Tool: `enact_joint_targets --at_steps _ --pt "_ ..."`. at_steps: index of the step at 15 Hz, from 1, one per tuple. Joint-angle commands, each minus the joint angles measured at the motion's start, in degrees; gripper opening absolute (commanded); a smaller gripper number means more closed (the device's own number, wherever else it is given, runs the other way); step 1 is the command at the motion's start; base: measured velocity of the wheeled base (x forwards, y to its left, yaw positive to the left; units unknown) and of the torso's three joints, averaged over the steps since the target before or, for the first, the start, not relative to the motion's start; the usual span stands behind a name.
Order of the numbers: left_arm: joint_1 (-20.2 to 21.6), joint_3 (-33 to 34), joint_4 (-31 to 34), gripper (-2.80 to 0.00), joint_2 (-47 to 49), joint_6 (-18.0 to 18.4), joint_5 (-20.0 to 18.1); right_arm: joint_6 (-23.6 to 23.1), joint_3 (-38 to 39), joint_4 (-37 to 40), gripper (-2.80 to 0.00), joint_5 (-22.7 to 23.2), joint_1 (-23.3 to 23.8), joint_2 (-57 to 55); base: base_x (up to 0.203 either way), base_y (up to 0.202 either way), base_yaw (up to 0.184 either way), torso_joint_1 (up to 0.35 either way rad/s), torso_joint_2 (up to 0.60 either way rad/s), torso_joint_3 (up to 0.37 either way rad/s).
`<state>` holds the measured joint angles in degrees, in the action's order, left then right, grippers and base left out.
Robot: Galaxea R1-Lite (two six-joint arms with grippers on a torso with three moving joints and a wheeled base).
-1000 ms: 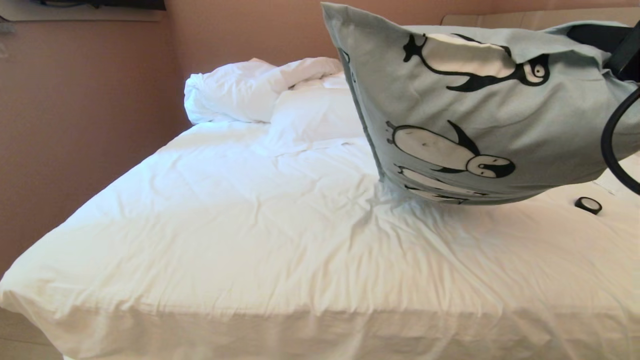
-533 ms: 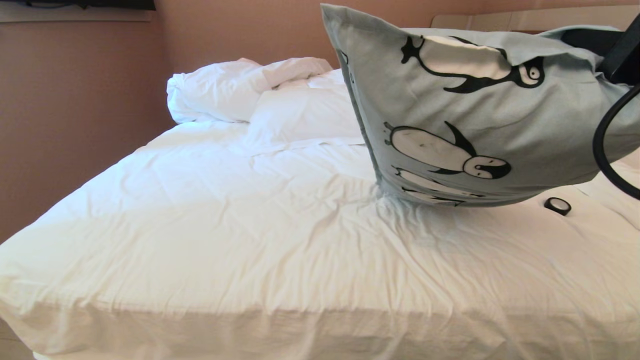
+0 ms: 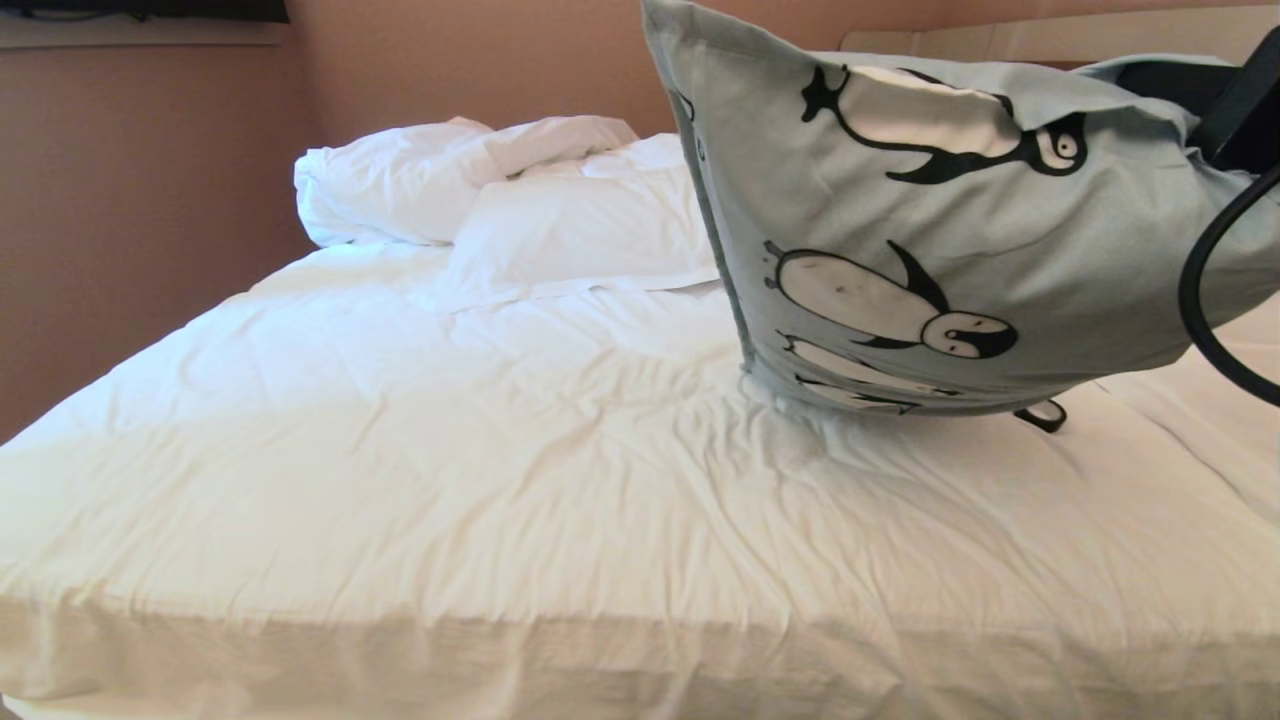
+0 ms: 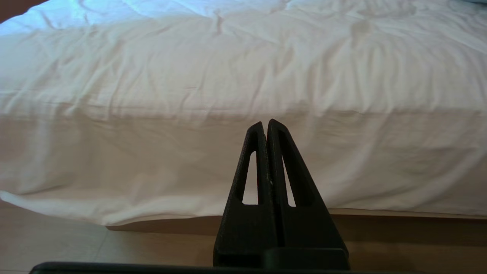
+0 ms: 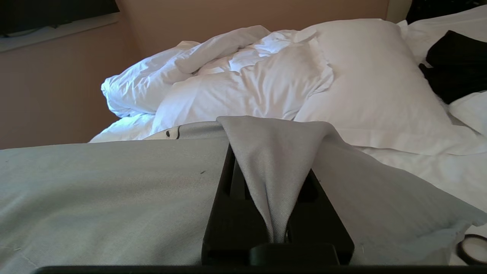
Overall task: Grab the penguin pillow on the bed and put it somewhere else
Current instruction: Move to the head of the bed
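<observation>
Pale blue-grey penguin-print pillow (image 3: 950, 230): we hold it over the white-sheeted bed (image 3: 450, 480), low corner brushing the sheet | right gripper (image 5: 272, 213): clamped on its fabric | left gripper (image 4: 266, 127): closed, empty, facing the bed's near edge

Head camera: view shifted; bed (image 3: 500, 480) and white pillows (image 3: 570, 230) sit further left in frame. Black tape roll (image 3: 1045, 415) now partly hidden behind penguin pillow (image 3: 950, 220).

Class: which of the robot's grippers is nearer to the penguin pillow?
Right. The right gripper is clamped on a fold of the penguin pillow, holding it above the bed. The left gripper hangs shut by the bed's side, away from the pillow.
</observation>
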<state>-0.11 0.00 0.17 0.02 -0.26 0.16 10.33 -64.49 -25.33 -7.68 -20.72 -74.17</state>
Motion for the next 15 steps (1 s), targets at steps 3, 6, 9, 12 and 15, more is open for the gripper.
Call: enact_joint_targets --at_steps 3,6,9,12,15 --pt "0.0 0.1 0.0 -2.80 0.0 0.0 0.0 -0.4 0.1 -0.2 -2.80 -0.1 -0.1 -0.5 0.000 -0.193 0.001 0.002 0.00 0.003" --pt "0.0 0.1 0.0 -2.80 0.0 0.0 0.0 -0.4 0.1 -0.2 -2.80 -0.1 0.0 -0.7 0.000 -0.191 0.000 0.000 0.00 0.002" --pt "0.0 0.1 0.0 -2.80 0.0 0.0 0.0 -0.4 0.1 -0.2 -2.80 -0.1 -0.1 -0.9 0.000 -0.191 0.001 0.006 0.00 0.004" --pt "0.0 0.1 0.0 -2.80 0.0 0.0 0.0 -0.4 0.1 -0.2 -2.80 0.0 0.0 -1.2 0.000 -0.194 0.001 0.002 0.00 0.006" --pt "0.0 0.1 0.0 -2.80 0.0 0.0 0.0 -0.4 0.1 -0.2 -2.80 0.0 0.0 -1.2 0.000 -0.139 0.000 0.001 0.00 0.002"
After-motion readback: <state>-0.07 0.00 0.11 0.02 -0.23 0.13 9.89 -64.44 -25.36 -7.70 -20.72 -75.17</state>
